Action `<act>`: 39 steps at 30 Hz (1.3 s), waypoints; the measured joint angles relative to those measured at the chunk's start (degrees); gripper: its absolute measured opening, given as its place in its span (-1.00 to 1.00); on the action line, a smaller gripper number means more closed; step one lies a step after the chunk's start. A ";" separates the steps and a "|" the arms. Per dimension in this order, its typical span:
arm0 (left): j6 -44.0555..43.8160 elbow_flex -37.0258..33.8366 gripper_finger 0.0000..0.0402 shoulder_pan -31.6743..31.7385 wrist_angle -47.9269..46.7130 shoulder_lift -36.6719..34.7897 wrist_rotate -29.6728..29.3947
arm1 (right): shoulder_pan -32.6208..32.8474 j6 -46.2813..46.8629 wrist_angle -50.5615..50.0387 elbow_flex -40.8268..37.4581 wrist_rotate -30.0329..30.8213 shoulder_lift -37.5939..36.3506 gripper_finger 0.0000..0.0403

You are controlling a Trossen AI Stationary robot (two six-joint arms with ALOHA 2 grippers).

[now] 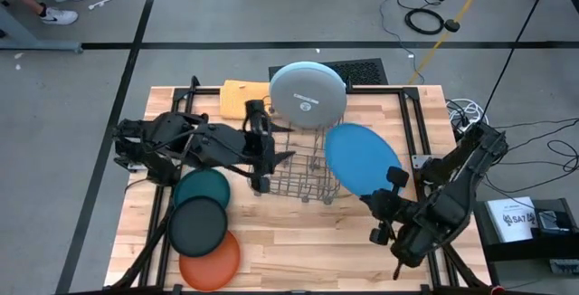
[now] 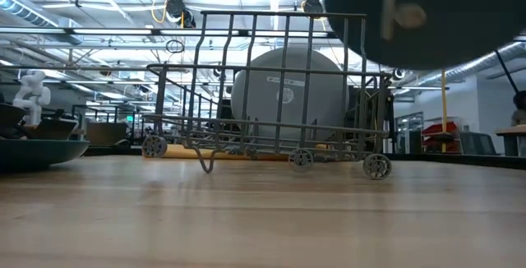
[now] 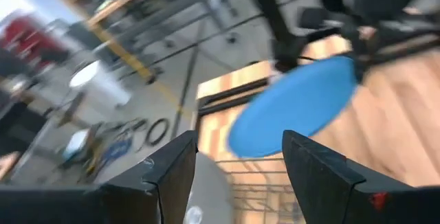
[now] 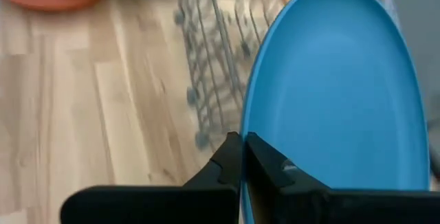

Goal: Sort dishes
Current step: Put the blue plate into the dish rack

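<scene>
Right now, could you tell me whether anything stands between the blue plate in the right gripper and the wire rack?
Nothing visible does. The right gripper holds the medium blue plate by its rim, just beside the wire rack, whose near slots look free; the grey plate stands at the far end.

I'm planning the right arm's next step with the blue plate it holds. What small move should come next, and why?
Probably carry the medium blue plate a little toward the open left gripper, so that it can take the plate over. The right gripper is shut on its rim, it hangs beside the rack, and the grey plate already stands in it.
</scene>
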 joint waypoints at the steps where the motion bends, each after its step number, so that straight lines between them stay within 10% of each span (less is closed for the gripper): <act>1: 1.80 0.00 0.08 0.48 -0.10 0.24 2.09 | 0.01 -2.99 0.76 1.36 0.98 0.00 -1.00; 10: 12.34 0.00 0.08 4.06 -8.92 3.03 15.51 | -1.68 -33.84 13.48 10.34 4.35 -0.11 -1.00; 26: 15.33 -0.02 0.05 6.26 -16.18 8.02 14.51 | -4.69 -44.91 22.11 10.32 -3.12 0.11 -1.00; 34: 21.11 -0.03 -0.82 6.04 -19.16 9.16 14.42 | -4.76 -44.62 21.97 10.32 -1.56 -0.02 -1.00; 39: 22.07 0.13 -0.94 6.19 -21.33 8.93 14.65 | -4.78 -44.61 21.86 10.31 0.81 -0.04 -0.89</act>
